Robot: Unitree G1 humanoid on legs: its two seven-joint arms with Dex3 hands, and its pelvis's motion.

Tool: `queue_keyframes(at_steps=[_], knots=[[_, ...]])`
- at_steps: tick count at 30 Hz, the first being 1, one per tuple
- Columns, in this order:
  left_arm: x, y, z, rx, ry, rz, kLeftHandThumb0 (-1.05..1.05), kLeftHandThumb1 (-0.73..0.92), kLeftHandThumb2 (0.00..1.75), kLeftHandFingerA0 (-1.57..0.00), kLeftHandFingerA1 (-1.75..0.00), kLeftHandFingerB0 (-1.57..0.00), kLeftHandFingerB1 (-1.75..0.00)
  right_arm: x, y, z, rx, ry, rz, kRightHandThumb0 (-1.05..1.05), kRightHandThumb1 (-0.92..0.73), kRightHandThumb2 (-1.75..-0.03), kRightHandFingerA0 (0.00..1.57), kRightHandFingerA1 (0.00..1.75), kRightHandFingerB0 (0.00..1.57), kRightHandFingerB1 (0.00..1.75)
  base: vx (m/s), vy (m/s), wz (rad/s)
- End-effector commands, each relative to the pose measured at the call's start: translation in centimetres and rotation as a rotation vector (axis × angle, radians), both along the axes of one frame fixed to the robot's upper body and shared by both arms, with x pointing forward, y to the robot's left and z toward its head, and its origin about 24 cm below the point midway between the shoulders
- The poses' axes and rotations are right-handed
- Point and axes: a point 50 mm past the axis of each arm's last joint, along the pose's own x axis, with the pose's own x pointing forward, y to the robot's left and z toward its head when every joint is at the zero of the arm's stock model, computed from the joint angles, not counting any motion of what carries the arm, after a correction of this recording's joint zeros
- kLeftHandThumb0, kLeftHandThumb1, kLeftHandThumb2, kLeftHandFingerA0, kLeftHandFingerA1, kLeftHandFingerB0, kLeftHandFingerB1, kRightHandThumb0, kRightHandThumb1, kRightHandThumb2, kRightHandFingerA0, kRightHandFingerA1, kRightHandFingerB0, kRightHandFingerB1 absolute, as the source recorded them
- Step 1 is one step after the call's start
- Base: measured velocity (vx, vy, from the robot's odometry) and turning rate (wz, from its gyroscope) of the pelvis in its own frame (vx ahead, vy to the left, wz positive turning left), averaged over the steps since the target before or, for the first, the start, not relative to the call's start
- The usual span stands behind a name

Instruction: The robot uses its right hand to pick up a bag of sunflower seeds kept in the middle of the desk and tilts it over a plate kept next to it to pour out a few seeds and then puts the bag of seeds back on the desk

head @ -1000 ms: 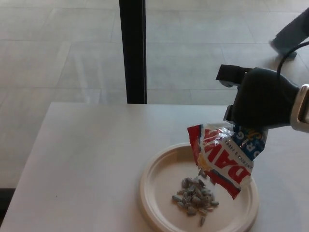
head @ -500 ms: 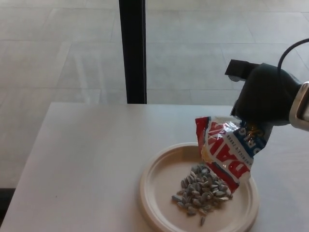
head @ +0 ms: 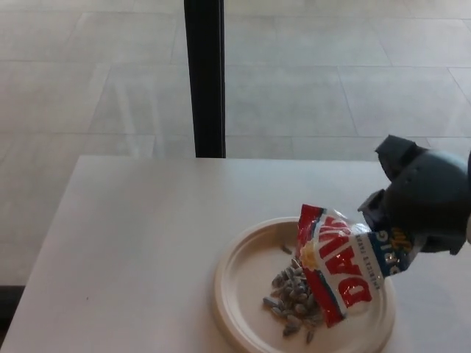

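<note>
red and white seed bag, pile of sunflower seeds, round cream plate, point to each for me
red and white seed bag (head: 344,268), head view, on its printed front panel
pile of sunflower seeds (head: 289,300), head view, middle of the heap
round cream plate (head: 243,276), head view, bare inner surface left of the seeds

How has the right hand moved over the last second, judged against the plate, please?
Yes: the right hand, gripping the seed bag, has dropped lower toward the plate and shifted slightly right.

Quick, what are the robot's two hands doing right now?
Right hand: shut on the bag of seeds, tilted over the plate.
Left hand: not in view.
</note>
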Motion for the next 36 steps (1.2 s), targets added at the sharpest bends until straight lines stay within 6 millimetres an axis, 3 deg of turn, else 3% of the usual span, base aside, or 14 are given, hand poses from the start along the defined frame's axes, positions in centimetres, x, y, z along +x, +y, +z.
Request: queue_keyframes(at_steps=[1,4,14,15,16,18,19,21,22,23,28,33,34,36], knots=[[-1.0,0.4,0.3,0.021,0.022,0.018,-0.87,0.87,0.66,-0.43,-0.62,-0.37,-0.42,-1.4,-3.9,-3.0,0.320,0.068,-0.238,-0.23,-0.63,-0.89,0.80,1.75,0.68,1.57,0.00,0.000,0.00],[-1.1,0.4,0.2,0.021,0.022,0.013,-0.88,0.88,0.66,-0.41,-0.62,-0.35,-0.43,-2.3,-5.0,-4.3,0.418,0.094,-0.323,-0.20,-0.65,-0.93,0.93,1.74,0.67,1.52,0.00,0.000,0.00],[-1.8,0.1,-0.1,0.011,0.033,0.028,-0.89,0.87,0.66,-0.43,-0.60,-0.37,-0.40,-4.5,-5.1,-8.3,0.728,0.133,-0.468,-0.22,-0.55,-1.16,0.86,1.73,0.74,1.54,0.00,0.000,0.00],[-1.8,0.0,-0.1,0.009,0.030,0.036,-0.85,0.66,1.08,-0.41,-0.66,-0.32,-0.53,-4.6,-4.8,-8.6,0.781,0.130,-0.482,-0.21,-0.55,-1.17,0.86,1.69,0.76,1.49,0.00,0.000,0.00],[-1.8,0.0,-0.1,0.006,0.029,0.037,-0.90,0.87,0.66,-0.42,-0.62,-0.36,-0.43,-4.8,-4.7,-9.0,0.816,0.118,-0.488,-0.21,-0.53,-1.20,0.85,1.69,0.77,1.48,0.00,0.000,0.00],[-1.8,0.0,-0.1,0.006,0.030,0.033,-0.90,0.87,0.66,-0.42,-0.61,-0.37,-0.42,-4.9,-4.5,-9.2,0.841,0.112,-0.489,-0.19,-0.51,-1.23,0.85,1.68,0.78,1.49,0.00,0.000,0.00],[-1.8,0.0,-0.2,0.007,0.036,0.020,-0.95,0.71,0.86,-0.37,-0.61,-0.32,-0.46,-5.1,-4.3,-9.7,0.885,0.106,-0.495,-0.22,-0.55,-1.22,0.86,1.69,0.76,1.52,0.00,0.000,0.00],[-1.9,0.0,-0.2,-0.011,0.022,0.034,-0.94,0.72,0.84,-0.37,-0.61,-0.31,-0.45,-5.4,-3.9,-10.5,0.945,0.083,-0.506,-0.22,-0.56,-1.19,0.86,1.69,0.77,1.51,0.00,0.000,0.00],[-1.9,0.0,-0.2,-0.007,0.027,0.029,-0.84,0.67,1.09,-0.37,-0.63,-0.30,-0.51,-5.5,-3.9,-10.6,0.957,0.082,-0.506,-0.26,-0.52,-1.10,0.90,1.73,0.69,1.53,0.00,0.000,0.00],[-1.9,-0.1,-0.2,0.002,0.040,0.012,-0.87,0.89,0.67,-0.42,-0.58,-0.36,-0.40,-5.6,-3.7,-11.0,0.997,0.090,-0.512,-0.23,-0.57,-1.10,0.89,1.75,0.71,1.55,0.00,0.000,0.00],[-2.5,-0.4,-0.5,-0.006,0.039,0.043,-0.88,0.88,0.66,-0.42,-0.59,-0.36,-0.41,-6.0,-2.8,-12.5,1.134,0.065,-0.533,-0.21,-0.69,-0.95,0.82,1.72,0.72,1.60,0.00,0.000,0.00],[-2.7,-0.4,-0.6,-0.009,0.036,0.065,-0.87,0.86,0.66,-0.44,-0.62,-0.38,-0.40,-6.6,-2.4,-13.4,1.176,-0.077,-0.536,-0.17,-0.64,-1.00,0.96,1.69,0.77,1.22,0.00,0.000,0.00],[-2.7,-0.5,-0.6,-0.004,0.046,0.052,-0.87,0.88,0.66,-0.44,-0.59,-0.38,-0.40,-6.7,-2.4,-13.8,1.173,-0.095,-0.546,-0.28,-0.78,-0.68,0.84,1.61,0.49,0.62,0.00,0.000,0.00],[-2.7,-0.5,-0.6,0.005,0.061,0.030,-0.87,0.88,0.66,-0.44,-0.59,-0.38,-0.40,-7.0,-2.5,-14.4,1.170,-0.122,-0.561,-0.28,-0.78,-0.68,0.84,1.61,0.49,0.62,0.00,0.000,0.00]])
